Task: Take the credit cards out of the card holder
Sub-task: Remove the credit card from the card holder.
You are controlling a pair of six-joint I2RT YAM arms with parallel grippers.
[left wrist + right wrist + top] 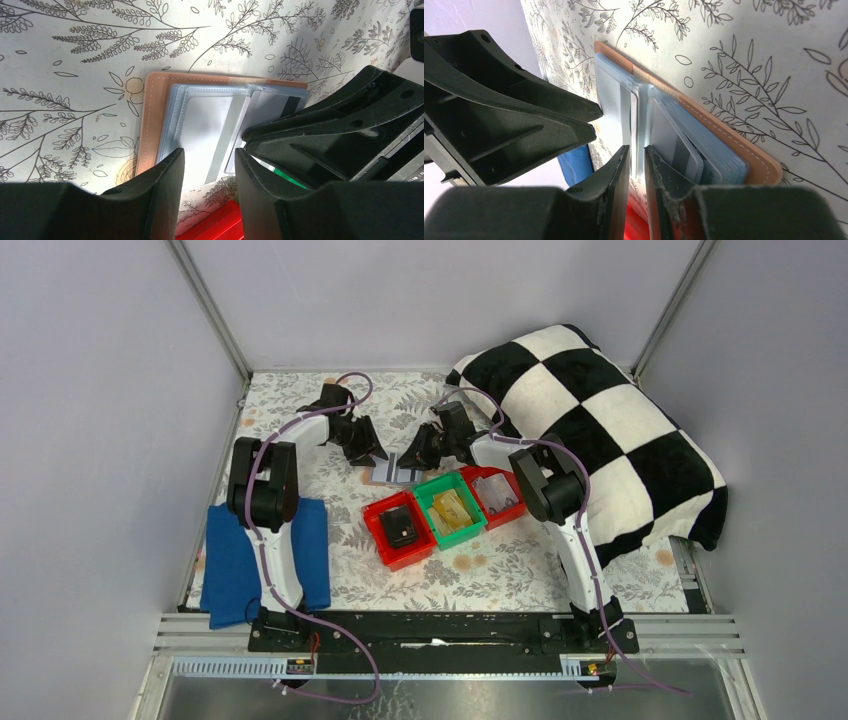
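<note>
On the floral-patterned tabletop (500, 570) three small plastic bins stand in one slanted row, touching each other: a red bin (392, 558) with one black flat object (400, 527) inside, a green bin (470, 531) with one yellowish object (452, 508), and a second red bin (505, 517) with one grey-white object (492, 488). Just behind this row lies the salmon-pink leather-like card holder (392, 473), opened flat, between the two arms. In its transparent sleeves sit the pale grey and white credit cards (210, 120); they overlap, so I cannot count them surely. The left gripper (207, 167) hangs over the left end of the holder with its jaws apart. The right gripper (637, 170) has its jaws almost together with a thin pale sheet standing between them, perhaps a sleeve or a card, and I cannot tell whether it is really pinched. One blue folded cloth (230, 570) lies under the left arm, and one black-and-white checkered cushion (600, 420) fills the right side.
</note>
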